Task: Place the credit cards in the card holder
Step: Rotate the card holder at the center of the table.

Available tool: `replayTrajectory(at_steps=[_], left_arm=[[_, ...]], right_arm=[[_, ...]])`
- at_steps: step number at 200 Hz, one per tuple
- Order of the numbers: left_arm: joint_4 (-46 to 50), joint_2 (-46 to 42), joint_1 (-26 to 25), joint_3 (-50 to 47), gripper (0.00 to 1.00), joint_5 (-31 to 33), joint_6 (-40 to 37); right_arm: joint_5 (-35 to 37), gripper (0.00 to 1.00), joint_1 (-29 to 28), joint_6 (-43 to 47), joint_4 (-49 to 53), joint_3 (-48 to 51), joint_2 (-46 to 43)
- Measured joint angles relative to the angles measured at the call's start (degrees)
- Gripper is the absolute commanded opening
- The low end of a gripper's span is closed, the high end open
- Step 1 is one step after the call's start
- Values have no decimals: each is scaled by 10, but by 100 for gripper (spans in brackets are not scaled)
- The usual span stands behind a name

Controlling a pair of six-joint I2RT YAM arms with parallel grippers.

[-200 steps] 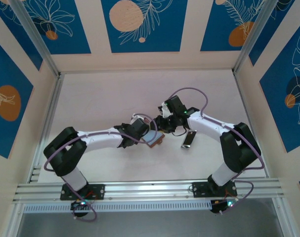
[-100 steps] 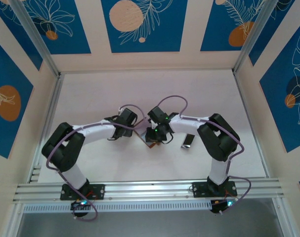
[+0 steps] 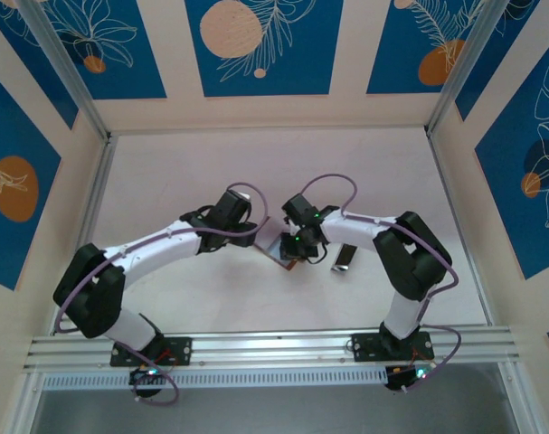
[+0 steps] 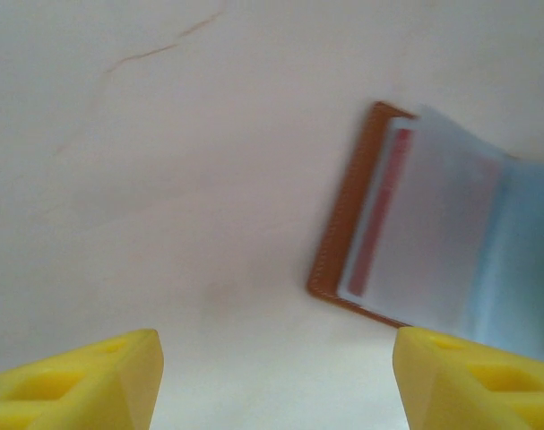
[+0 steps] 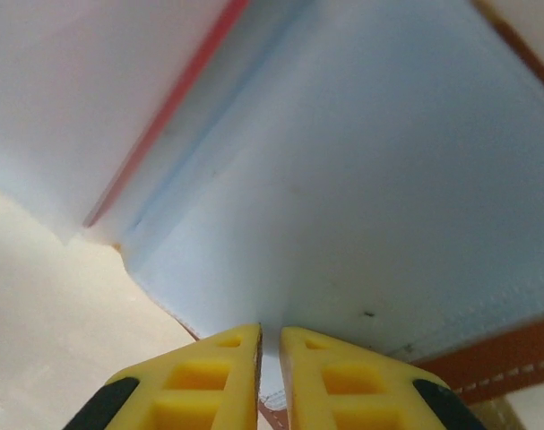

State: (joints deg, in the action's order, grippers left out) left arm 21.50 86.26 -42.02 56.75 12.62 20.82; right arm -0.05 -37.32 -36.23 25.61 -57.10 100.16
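Brown leather card holder [image 3: 281,250] open at mid counter [image 3: 184,181]
Its bluish-grey inner pocket clenched in the right end effector [image 5: 271,345]; left end effector [image 4: 273,345] released, beside it; thin flat credit card [image 3: 345,258] nearer the right edge

A pale table [image 3: 184,181] with a faint brownish line [image 4: 155,54] across it lay inside cream walls [image 3: 351,54] bearing blue panels [image 3: 297,54] of leaves and orange discs, with an aluminium rail [image 3: 274,344] along the near edge.

Bright, even light; soft shadow just beside card holder [image 4: 415,242]. Wrist pics blurry, esp. close up.
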Motion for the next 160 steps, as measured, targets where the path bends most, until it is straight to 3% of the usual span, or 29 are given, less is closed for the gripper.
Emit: replayTrajectory(at_steps=[47, 86, 160], left_arm=[[-2, 76, -35, 83, 68, -59, -13], [-14, 164, -36, 148, 55, -92, -14], [-4, 273, -37, 207, 44, -89, -23]], right_arm=[[-7, 19, 50, 27, 32, 11, -18], [-5, 20, 51, 26, 46, 25, -33], [-8, 20, 55, 26, 44, 32, -38]])
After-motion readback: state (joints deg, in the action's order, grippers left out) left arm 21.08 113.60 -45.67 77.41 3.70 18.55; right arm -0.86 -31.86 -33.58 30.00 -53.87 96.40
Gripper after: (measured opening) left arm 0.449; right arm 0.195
